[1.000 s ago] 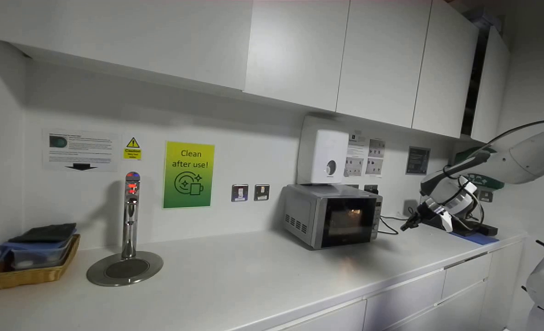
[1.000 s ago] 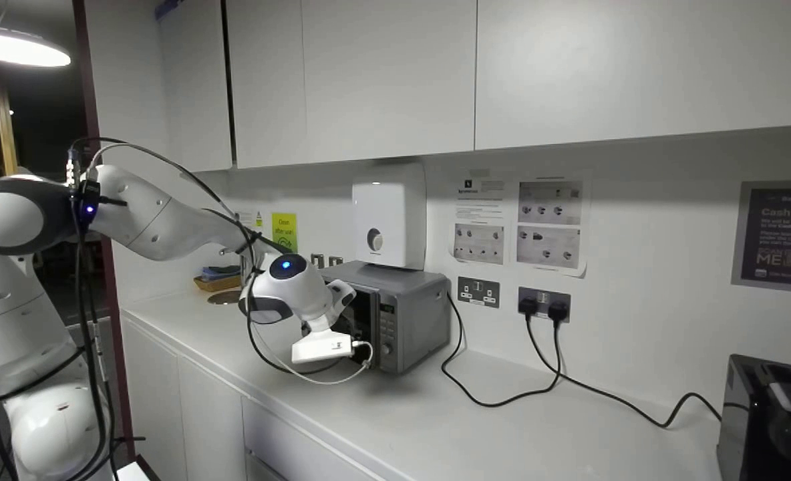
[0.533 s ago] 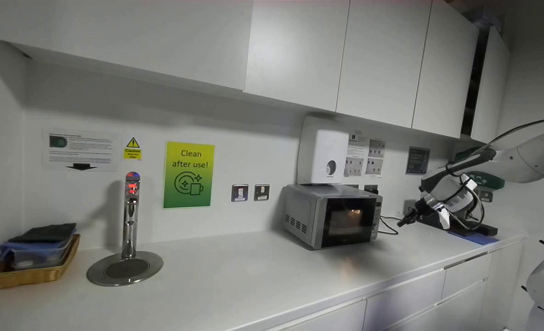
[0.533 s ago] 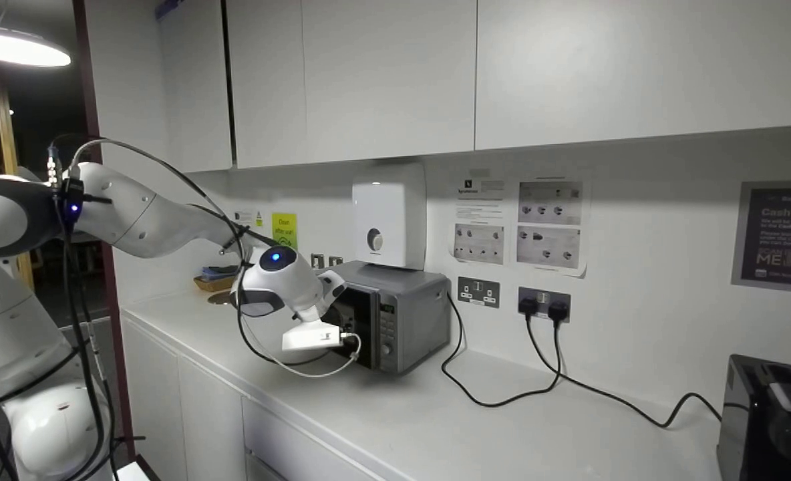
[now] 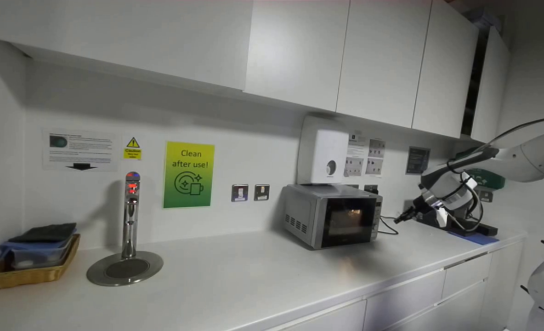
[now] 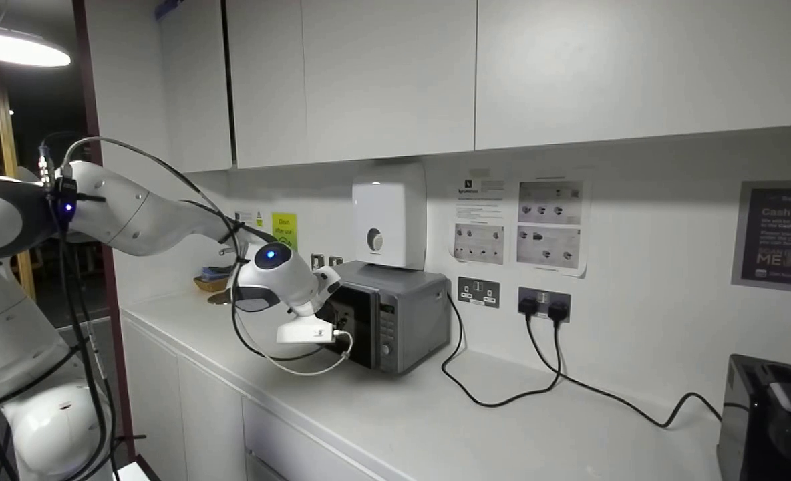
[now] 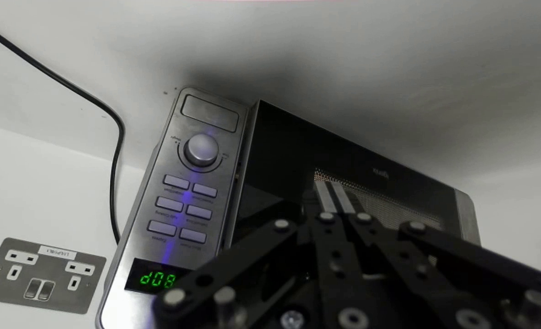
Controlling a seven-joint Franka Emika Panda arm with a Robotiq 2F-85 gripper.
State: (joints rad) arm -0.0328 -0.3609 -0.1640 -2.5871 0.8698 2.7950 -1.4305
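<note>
In the wrist view my gripper (image 7: 335,196) is shut, its two pale pads nearly together with nothing between them. The fingers stand in front of the dark door of a silver-grey microwave (image 7: 293,151). A gap to the door shows in an exterior view, where the gripper (image 5: 397,221) points down toward the microwave (image 5: 299,218) from its right. Left of the door are a round knob (image 7: 202,149), several buttons and a green-lit display (image 7: 154,278). In an exterior view the white camera housing (image 6: 305,331) and the wrist hide the fingers; the microwave (image 6: 412,321) is just behind.
A white dispenser (image 5: 322,156) hangs above the microwave, under wall cupboards (image 5: 295,50). Black cables (image 6: 476,394) run along the counter (image 6: 476,434) to a dark appliance (image 6: 769,427). A chrome tap (image 5: 130,220) and a wicker basket (image 5: 33,273) stand farther along.
The arm and gripper have shifted left and slightly up in both exterior views. The gripper has stayed shut. The microwave has not moved.
</note>
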